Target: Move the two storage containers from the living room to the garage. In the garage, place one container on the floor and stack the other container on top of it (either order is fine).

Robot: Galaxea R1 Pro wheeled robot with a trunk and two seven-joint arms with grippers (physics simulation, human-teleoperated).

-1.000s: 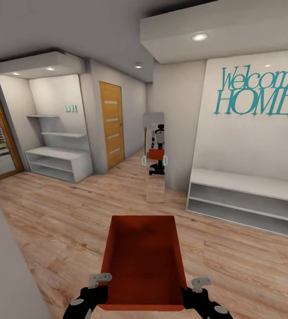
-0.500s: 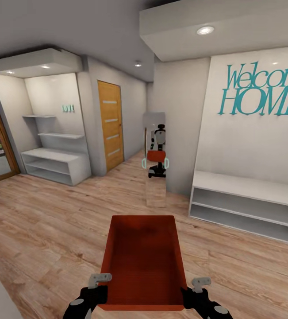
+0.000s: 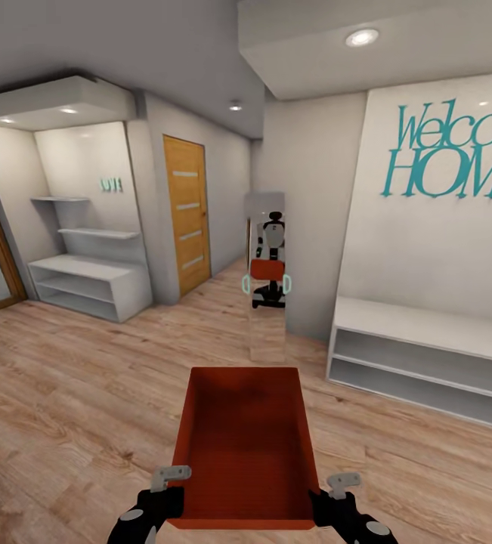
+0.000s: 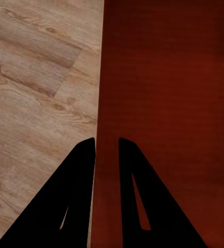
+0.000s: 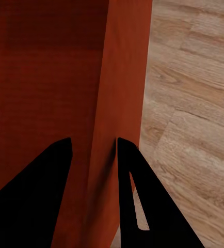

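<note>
Orange-red storage container (image 3: 244,446) held between both grippers above the wood plank floor (image 3: 87,400), left gripper (image 4: 107,150) clamped on its left wall, right gripper (image 5: 91,150) clamped on its right wall, mirror (image 3: 267,276) ahead, white bench shelf (image 3: 427,359) right of it

I'm looking over a light wood plank floor (image 3: 87,393). Standing directly on it: a low white shelf unit (image 3: 87,285) at the far left, a tall narrow mirror (image 3: 267,276) ahead, and a white open bench (image 3: 419,359) along the right wall.
</note>
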